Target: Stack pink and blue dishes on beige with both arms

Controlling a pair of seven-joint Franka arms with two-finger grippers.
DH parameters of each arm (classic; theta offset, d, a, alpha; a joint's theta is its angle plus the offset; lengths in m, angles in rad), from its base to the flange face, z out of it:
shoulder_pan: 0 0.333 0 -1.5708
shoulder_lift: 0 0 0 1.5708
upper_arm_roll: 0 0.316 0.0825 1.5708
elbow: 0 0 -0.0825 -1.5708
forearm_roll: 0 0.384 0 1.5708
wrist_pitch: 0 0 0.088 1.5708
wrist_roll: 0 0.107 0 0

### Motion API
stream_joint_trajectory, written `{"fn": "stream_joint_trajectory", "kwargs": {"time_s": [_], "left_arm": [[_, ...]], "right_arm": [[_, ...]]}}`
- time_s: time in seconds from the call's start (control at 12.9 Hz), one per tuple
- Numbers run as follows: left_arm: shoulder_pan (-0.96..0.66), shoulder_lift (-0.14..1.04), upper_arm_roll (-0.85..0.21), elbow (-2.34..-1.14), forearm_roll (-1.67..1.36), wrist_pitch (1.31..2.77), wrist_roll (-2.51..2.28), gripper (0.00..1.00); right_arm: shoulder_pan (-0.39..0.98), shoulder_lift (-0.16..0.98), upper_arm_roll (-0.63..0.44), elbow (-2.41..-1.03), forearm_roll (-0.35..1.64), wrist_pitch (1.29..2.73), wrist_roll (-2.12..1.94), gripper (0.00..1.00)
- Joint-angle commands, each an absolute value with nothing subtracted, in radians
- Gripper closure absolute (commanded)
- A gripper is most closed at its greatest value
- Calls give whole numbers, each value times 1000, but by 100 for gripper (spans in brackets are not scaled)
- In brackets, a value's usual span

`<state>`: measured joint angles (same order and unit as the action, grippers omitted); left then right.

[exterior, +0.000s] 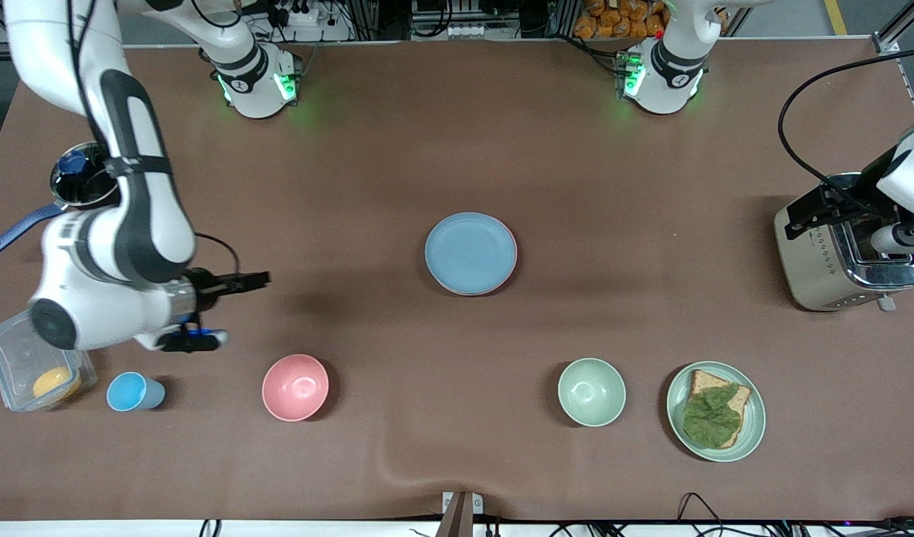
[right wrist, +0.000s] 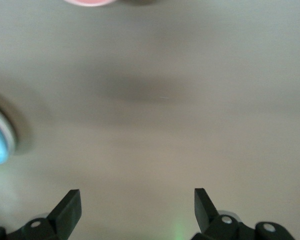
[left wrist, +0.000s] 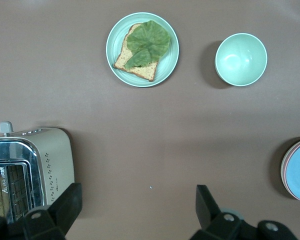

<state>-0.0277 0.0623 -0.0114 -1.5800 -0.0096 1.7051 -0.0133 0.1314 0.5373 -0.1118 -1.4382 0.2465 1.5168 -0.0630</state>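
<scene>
While the light blue round matte plate (exterior: 470,253) tops a stack mid-surface, a pink plate's rim (left wrist: 285,170) showing beneath it, the brown cloth-covered surface (exterior: 397,149) spreads around; the right claw (exterior: 251,281) hangs spread over bare cloth, and the left claw (left wrist: 137,210) spread beside the cream metal toaster (exterior: 837,257).

Right arm (exterior: 121,224) is folded low at its own end of the tabletop, wrist tilted so the right pincer (exterior: 259,280) points down at a slant, fingers spread wide with nothing between them. Left arm (exterior: 904,179) is barely in shot at its end, and the left pincer (left wrist: 137,210) points straight down, open and empty too.
</scene>
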Motion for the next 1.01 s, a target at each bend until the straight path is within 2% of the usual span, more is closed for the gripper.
{"fn": "stream_joint_trajectory", "kwargs": {"time_s": [0.0,0.39,0.62,0.93], "left_arm": [[-17,67,-15,-1563,-23,1697,3,0],[-18,75,-17,-1555,-22,1697,3,0],[-15,72,-17,-1559,-21,1668,12,0],[-11,67,-17,-1563,-21,1640,21,0]], "right_arm": [[56,467,-94,-1466,135,1508,-130,0],[8,323,-92,-1500,25,1488,-198,0],[12,175,-87,-1575,-12,1486,-120,0],[20,74,-58,-1572,-31,1434,15,0]]}}
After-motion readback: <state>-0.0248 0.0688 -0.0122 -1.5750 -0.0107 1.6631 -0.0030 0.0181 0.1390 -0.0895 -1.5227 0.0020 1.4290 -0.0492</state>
